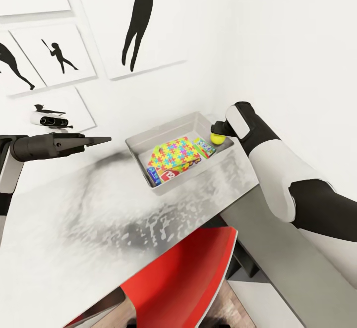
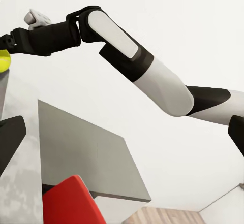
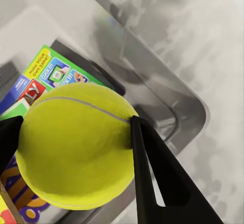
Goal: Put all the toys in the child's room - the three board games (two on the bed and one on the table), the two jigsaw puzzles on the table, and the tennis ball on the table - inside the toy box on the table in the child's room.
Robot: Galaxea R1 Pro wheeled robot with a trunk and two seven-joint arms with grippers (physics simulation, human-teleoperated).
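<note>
The right gripper (image 3: 76,137) pinches the tennis ball (image 1: 217,137) right over the toy box (image 1: 148,139) rim's right side (left gripper (image 1: 96,140) idle, its jaws wide open).

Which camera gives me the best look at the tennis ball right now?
The right wrist view: the tennis ball is large there, clamped in the right end effector above the toy box. The head view shows it small at the box's rim; the left wrist view catches just an edge.

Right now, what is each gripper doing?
Left gripper: holding nothing, wide open.
Right gripper: closed on the tennis ball, above the toy box.
</note>
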